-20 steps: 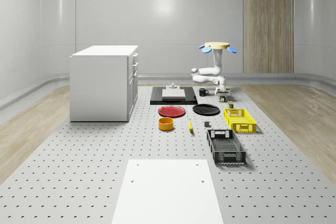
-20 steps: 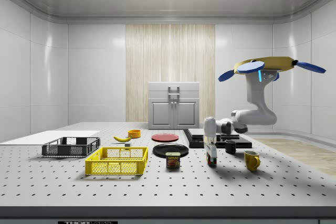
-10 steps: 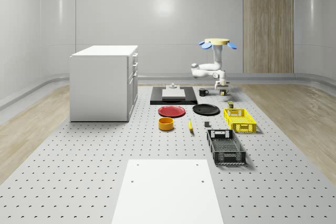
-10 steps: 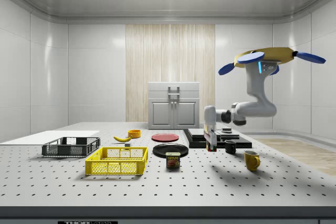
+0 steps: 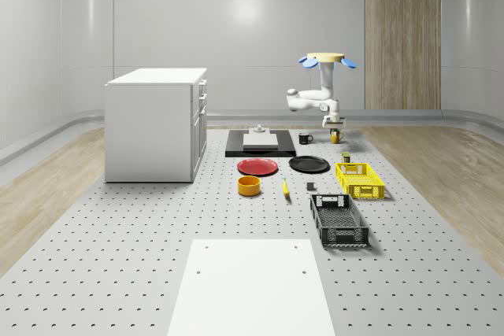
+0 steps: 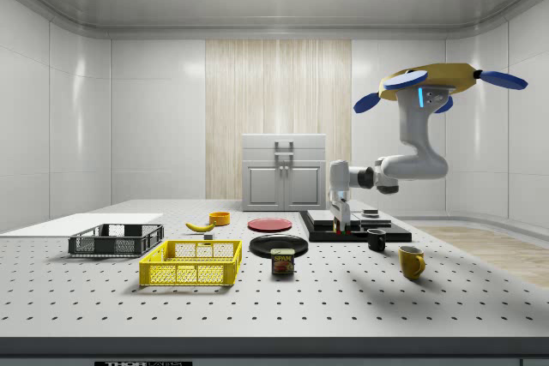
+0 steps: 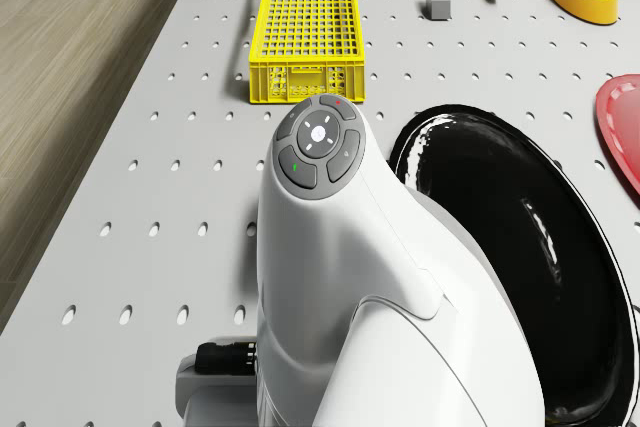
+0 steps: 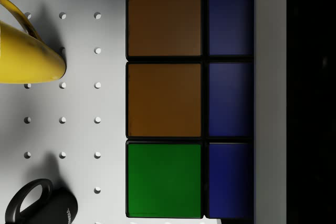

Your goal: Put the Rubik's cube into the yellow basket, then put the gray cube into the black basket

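Drone (image 6: pixel 442 83): seen hovering high over the far end of the table (image 5: pixel 118 273), past the black plate (image 5: pixel 309 164).
Arm (image 6: pixel 412 156): bent down and to the side view's left.
Gripper (image 6: pixel 336 227): clamped on the Rubik's cube (image 8: pixel 178 98), held up above the table.
Rubik's cube: orange, green and blue squares are seen close up.
Yellow basket (image 5: pixel 360 179): set on the table, well apart from the gripper.
Black basket (image 5: pixel 339 219): placed just beyond the yellow basket, nearer the whole-scene camera.
Gray cube (image 7: pixel 438 2): left on the table beside the yellow basket.
Yellow mug (image 8: pixel 26 51) and black mug (image 8: pixel 47 208): seen below the held cube.
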`<state>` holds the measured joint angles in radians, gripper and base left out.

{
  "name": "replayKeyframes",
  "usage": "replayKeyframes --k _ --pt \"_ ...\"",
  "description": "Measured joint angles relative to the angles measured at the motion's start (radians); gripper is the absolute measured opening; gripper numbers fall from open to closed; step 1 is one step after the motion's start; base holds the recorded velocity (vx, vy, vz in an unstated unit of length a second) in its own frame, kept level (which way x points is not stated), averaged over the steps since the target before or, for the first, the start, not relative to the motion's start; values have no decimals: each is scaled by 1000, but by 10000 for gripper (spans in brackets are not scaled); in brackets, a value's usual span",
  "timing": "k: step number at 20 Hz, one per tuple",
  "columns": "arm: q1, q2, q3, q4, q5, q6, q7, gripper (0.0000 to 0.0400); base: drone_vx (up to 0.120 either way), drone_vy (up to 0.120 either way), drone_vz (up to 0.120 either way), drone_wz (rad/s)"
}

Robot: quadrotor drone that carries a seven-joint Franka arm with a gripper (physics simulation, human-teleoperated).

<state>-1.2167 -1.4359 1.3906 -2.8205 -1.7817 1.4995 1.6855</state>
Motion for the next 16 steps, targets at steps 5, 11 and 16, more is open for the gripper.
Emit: replayKeyframes --k 5,11,16 --pt "-3 -14 2 0 7 12 2 325 120 120 0 0" --pt "-6 -29 4 1 13 26 5 325 120 47 0 0" --pt "-8 -41 6 1 18 37 7 325 120 0 0 0"
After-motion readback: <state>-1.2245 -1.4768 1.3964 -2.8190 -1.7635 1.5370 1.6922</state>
